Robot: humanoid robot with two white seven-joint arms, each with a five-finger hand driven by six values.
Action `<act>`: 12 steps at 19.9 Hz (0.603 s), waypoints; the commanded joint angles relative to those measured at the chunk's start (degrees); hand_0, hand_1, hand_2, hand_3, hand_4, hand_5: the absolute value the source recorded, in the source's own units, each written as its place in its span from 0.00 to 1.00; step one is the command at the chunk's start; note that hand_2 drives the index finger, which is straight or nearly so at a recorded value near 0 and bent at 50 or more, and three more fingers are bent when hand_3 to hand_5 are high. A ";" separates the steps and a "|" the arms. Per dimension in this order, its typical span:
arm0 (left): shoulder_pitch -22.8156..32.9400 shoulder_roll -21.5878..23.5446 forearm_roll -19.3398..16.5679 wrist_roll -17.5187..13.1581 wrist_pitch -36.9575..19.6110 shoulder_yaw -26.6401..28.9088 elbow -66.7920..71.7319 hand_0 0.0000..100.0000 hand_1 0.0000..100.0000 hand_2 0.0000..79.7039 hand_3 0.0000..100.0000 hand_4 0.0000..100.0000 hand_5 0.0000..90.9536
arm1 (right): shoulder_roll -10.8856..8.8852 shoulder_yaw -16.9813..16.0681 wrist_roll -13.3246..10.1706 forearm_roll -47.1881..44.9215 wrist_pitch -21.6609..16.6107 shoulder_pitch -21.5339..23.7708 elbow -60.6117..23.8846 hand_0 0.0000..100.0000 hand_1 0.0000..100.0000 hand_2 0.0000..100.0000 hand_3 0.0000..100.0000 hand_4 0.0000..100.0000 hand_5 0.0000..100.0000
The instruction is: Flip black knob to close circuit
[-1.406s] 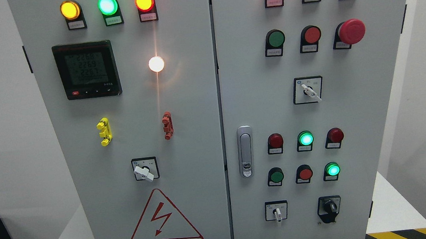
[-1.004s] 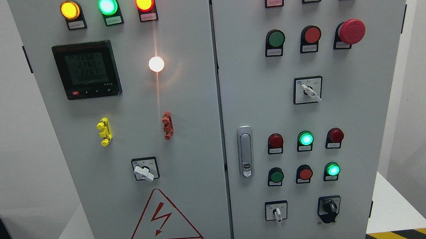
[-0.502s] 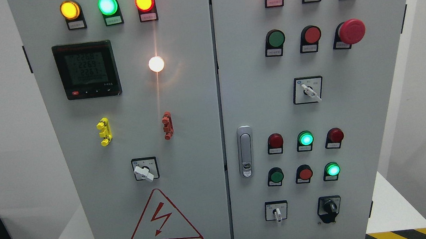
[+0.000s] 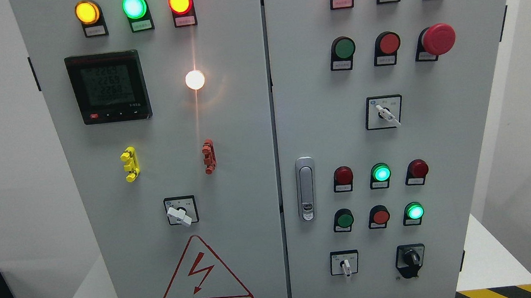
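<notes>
- The warning triangle (image 4: pixel 204 276) on the left cabinet door has a red lightning bolt with "有电危险" printed in the box under it; the tiny line below that is too small to make out.
- The digital meter (image 4: pixel 108 87) shows three rows of digits, roughly "2269 / 2269 / 2268", but they're blurry.
- The small tags under the lamps and buttons can't be read.

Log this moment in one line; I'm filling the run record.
phase: pre-reach | robot hands: not in view | black knob: untouched, lower right of right door
</notes>
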 commanded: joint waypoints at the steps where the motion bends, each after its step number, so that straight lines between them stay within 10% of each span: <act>1: 1.32 0.00 0.00 0.01 0.04 0.00 -1.67 0.12 0.56 0.00 0.00 0.00 0.00 | -0.06 -1.30 -2.51 9.45 0.06 1.32 -18.13 0.00 0.12 0.24 0.41 0.34 0.13; 12: 1.32 0.00 0.00 0.01 0.04 0.00 -1.67 0.12 0.56 0.00 0.00 0.00 0.00 | -0.06 -9.04 -3.23 27.22 1.21 1.50 -38.69 0.00 0.12 0.36 0.57 0.50 0.40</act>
